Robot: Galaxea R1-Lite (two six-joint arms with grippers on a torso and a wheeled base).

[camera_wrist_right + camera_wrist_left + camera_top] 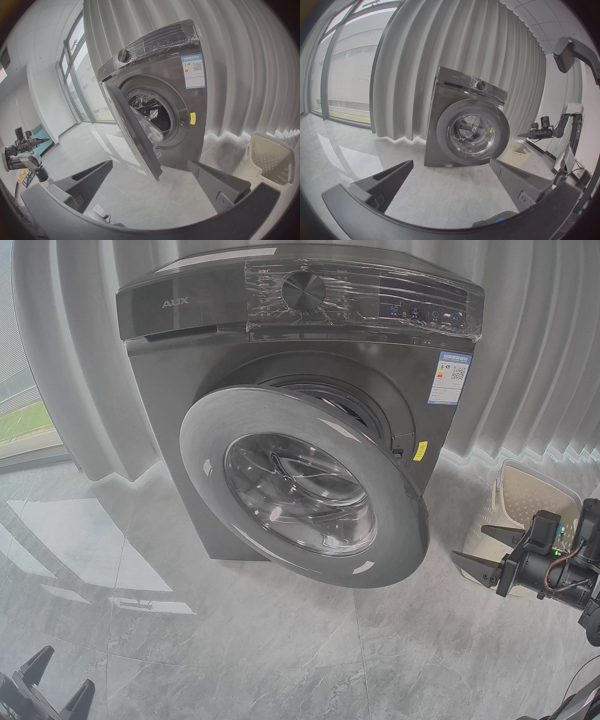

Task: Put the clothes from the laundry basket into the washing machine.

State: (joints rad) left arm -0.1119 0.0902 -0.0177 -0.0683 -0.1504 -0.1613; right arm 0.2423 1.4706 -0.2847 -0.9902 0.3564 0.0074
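In the head view, washing machine (187,384) at centre, door (300,490) swung partly open; laundry basket (537,496) on the floor just beside it, right hand (467,543) above the basket, spread, empty. In the left wrist view, left hand (450,162) spread, empty, well apart from the machine. In the right wrist view, dark clothes (153,114) inside the drum.

Pleated curtain (537,365) across top and right; window (25,409) at left edge; glossy grey tile floor (250,640) along bottom.

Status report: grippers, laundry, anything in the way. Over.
Left gripper, right gripper open, empty. Dark clothes in washing machine; laundry basket looks empty. Door half open across the opening.
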